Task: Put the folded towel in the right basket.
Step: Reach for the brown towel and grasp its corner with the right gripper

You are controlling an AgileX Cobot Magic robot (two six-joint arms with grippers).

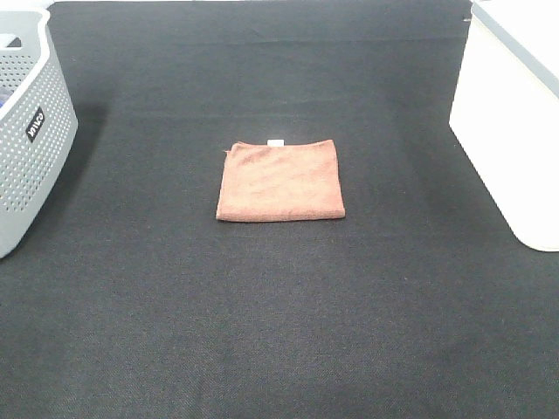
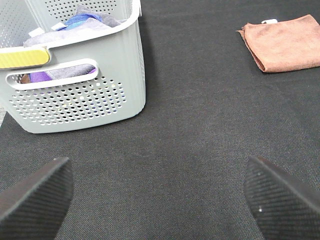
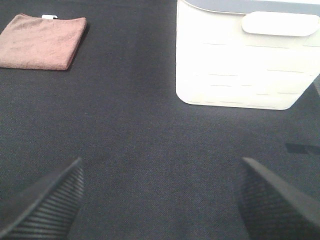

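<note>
Black woven fabric covered the whole desk [image 1: 279, 332] in the high camera's view. Just above the centre of that frame lay the folded rust-brown terry towel [image 1: 280, 181], flat on the desk, with a small white tag [image 1: 276, 141] at its upper edge. It sat well apart from both containers.

A grey perforated plastic basket [image 1: 26, 148] stood at the left edge of the frame, partly cut off, with a black label [image 1: 34, 124] on its wall. The left wrist view showed blue, purple and grey cloths [image 2: 80, 22] heaped inside it.

A white plastic basket [image 1: 511, 131] stood at the upper right of the frame, also cut off by the edge. Whether it held anything could not be told.

The left claw [image 2: 160, 197] hung over the desk near the grey basket, its two dark ribbed fingers [image 2: 35, 197] spread wide and gripping nothing. The right claw [image 3: 160, 197] hung over the desk near the white basket, its fingers likewise spread and gripping nothing. Neither claw touched the towel.
</note>
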